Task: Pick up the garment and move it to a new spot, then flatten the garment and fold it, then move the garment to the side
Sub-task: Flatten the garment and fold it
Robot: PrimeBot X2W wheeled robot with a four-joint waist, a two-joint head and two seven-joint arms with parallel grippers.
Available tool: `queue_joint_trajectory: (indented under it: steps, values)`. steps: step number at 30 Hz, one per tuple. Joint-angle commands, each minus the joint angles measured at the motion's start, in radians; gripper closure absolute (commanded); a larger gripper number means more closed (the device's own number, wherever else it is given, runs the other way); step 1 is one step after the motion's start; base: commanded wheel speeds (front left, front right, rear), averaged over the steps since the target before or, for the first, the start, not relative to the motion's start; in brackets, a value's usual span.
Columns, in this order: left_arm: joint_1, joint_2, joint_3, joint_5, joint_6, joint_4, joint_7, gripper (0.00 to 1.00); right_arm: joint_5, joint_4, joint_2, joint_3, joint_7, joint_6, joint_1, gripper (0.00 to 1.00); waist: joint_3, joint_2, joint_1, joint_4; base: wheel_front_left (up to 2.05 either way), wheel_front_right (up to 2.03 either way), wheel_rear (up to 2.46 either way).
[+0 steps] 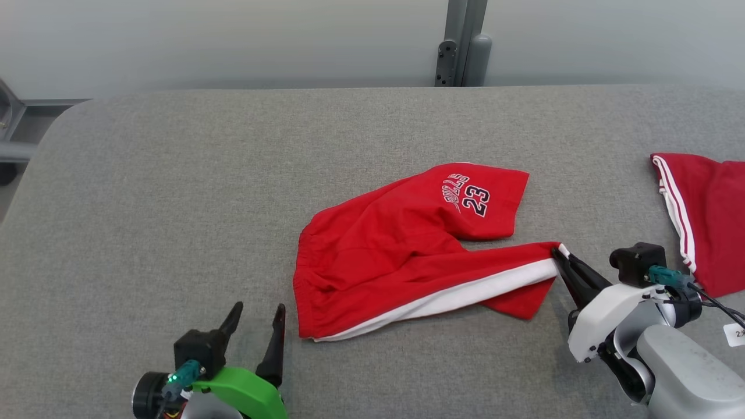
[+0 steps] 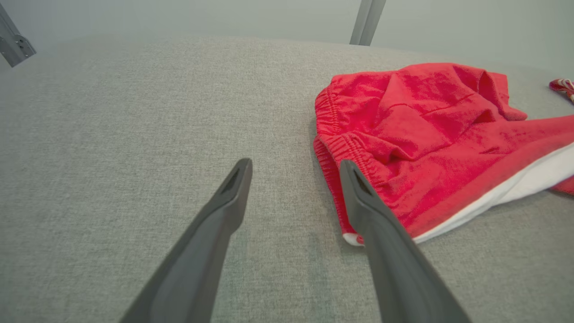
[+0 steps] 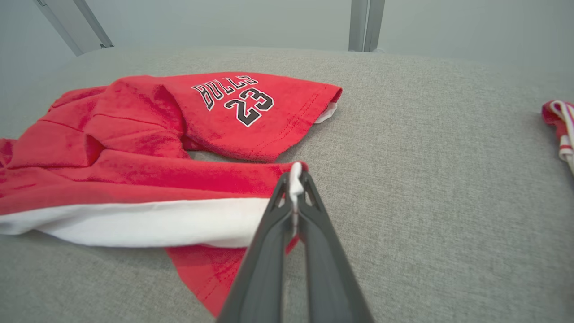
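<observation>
The garment (image 1: 401,250) is a pair of red shorts with a white side stripe and a "Bulls 23" print, lying crumpled in the middle of the grey table (image 1: 174,192). My right gripper (image 1: 560,254) is shut on the hem corner of the leg nearest me, at the white stripe's end; in the right wrist view the fabric is pinched between the fingertips of that gripper (image 3: 295,179). My left gripper (image 1: 259,311) stands open just left of the waistband's near corner. From the left wrist, the elastic waistband of the garment (image 2: 426,134) lies right of the left gripper (image 2: 296,168), apart from it.
A second red garment with white stripes (image 1: 707,215) lies at the table's right edge, close behind my right wrist. A grey post (image 1: 463,43) rises behind the table's far edge. The table's left half is bare grey cloth.
</observation>
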Motion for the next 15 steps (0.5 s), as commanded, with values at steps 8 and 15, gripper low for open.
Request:
queue_joint_trajectory:
  steps: [8,15]
  values:
    - [0.053,0.049,-0.096,0.033,-0.081,-0.003,0.06,0.0,-0.04,-0.012,0.034,-0.078,-0.016,0.0,0.06,1.0,0.007,0.0,0.0,-0.014,0.0,0.0,0.0]
    - [-0.001,0.022,-0.129,0.051,-0.105,0.068,0.029,0.0,-0.063,-0.024,0.055,-0.113,-0.015,0.0,0.077,1.0,0.008,0.0,0.0,-0.023,0.0,0.0,0.0]
